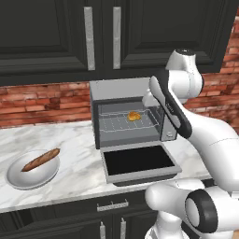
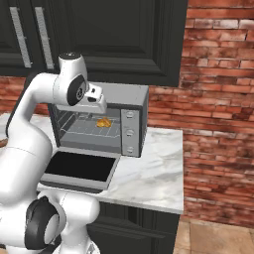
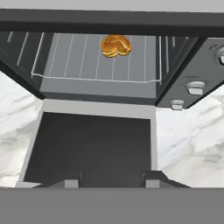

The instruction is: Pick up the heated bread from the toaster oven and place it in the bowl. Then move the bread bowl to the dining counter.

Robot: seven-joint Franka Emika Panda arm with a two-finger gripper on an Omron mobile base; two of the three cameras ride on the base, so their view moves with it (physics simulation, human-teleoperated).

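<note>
Golden-orange, lumpy heated bread (image 3: 116, 45), seemingly 2-lobed.

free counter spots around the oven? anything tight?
Bare marble between the bowl and the open oven door, and right of the toaster oven out to the counter end. Tight: the bowl holds a baguette; the bread sits deep on the rack.

bread (image 1: 134, 115) on rack in toaster oven (image 1: 130, 122) | bowl (image 1: 32, 170) left of oven, holding baguette (image 1: 41, 159)
</note>
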